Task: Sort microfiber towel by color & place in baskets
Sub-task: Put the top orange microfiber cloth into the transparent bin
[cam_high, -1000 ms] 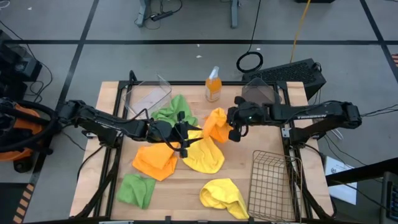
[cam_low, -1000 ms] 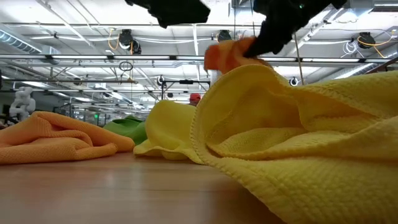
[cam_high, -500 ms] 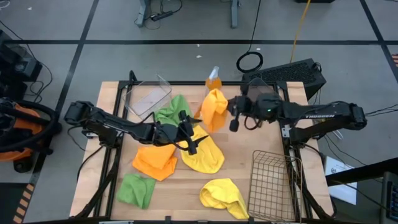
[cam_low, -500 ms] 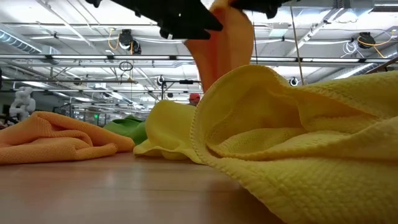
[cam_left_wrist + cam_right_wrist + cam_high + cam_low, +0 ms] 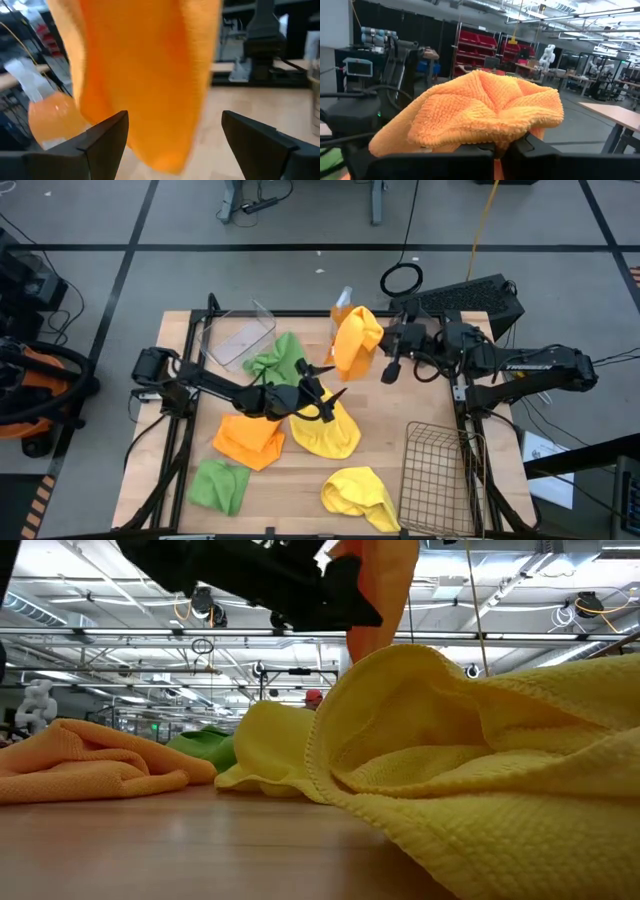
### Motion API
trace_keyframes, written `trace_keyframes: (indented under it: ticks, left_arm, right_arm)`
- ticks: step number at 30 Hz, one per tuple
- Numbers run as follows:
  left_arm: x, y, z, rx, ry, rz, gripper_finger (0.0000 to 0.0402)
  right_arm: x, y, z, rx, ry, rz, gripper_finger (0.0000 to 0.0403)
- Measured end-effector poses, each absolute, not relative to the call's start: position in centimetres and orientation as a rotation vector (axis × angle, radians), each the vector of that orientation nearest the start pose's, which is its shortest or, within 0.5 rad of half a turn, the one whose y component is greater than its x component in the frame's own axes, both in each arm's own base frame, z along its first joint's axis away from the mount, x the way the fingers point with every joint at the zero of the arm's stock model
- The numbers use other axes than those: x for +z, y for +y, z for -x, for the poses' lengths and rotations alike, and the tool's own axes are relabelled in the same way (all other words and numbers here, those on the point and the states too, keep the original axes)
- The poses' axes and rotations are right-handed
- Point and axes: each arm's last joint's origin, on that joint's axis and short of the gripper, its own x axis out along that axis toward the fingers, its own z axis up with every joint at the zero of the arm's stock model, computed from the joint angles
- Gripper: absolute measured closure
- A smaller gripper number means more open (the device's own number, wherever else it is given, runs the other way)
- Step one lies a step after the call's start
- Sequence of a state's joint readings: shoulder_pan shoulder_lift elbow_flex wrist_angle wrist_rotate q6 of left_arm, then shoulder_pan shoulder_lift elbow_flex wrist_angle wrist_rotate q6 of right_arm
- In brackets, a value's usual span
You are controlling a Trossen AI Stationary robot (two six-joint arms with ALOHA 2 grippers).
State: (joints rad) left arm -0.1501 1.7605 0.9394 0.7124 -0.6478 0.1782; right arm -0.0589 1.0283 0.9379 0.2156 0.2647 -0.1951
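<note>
Overhead view of a wooden table [image 5: 180, 340]; the right gripper [image 5: 378, 350] is clenched on an orange towel [image 5: 356, 342], which hangs in the air beside the orange spray bottle [image 5: 341, 302]; the left gripper [image 5: 328, 398] is spread apart and holds nothing, poised over a yellow towel [image 5: 325, 430]. Another orange towel [image 5: 248, 440], 2 green towels [image 5: 280, 358] [image 5: 220, 484] and a 2nd yellow towel [image 5: 360, 494] lie on the table; a clear basket [image 5: 238, 335] stands at the far left, a wire mesh basket [image 5: 438, 476] at the near right.

The lifted orange towel [image 5: 356, 343] hides most of the spray bottle [image 5: 343, 299] behind it; the low view cuts off its top, and the dark basket [image 5: 425, 330] sits largely under the right arm.
</note>
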Motion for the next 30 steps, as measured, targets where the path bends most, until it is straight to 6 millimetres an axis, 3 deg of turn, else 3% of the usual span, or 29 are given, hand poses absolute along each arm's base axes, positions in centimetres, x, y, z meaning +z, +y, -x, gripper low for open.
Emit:
trace_keyframes:
  ticks: [5, 10, 13, 19, 24, 30]
  left_arm:
    - [20.5, -3.5, -37.7, 0.397, 0.123, -0.265, 0.0088]
    - [19.7, -2.5, -38.1, 0.392, 0.132, -0.266, 0.0144]
    - [19.6, -2.3, -38.1, 0.407, 0.139, -0.271, 0.0204]
    - [19.7, -2.3, -38.0, 0.446, 0.155, -0.325, 0.038]
    - [20.5, -3.0, -37.7, 0.501, 0.15, -0.376, 0.0384]
    - [23.5, -5.0, -36.3, 0.534, 0.11, -0.47, 0.0396]
  right_arm:
    - [38.3, -2.1, -22.7, -0.338, -0.128, 0.176, 0.0402]
    - [38.7, -2.1, -22.6, -0.342, -0.172, 0.177, 0.0402]
    - [38.7, -2.1, -22.6, -0.342, -0.173, 0.178, 0.0402]
    - [38.4, -2.1, -22.6, -0.34, -0.146, 0.182, 0.0402]
    - [37.7, -2.1, -22.7, -0.332, -0.071, 0.185, 0.0402]
    - [36.6, -2.1, -22.8, -0.322, 0.038, 0.167, 0.0402]
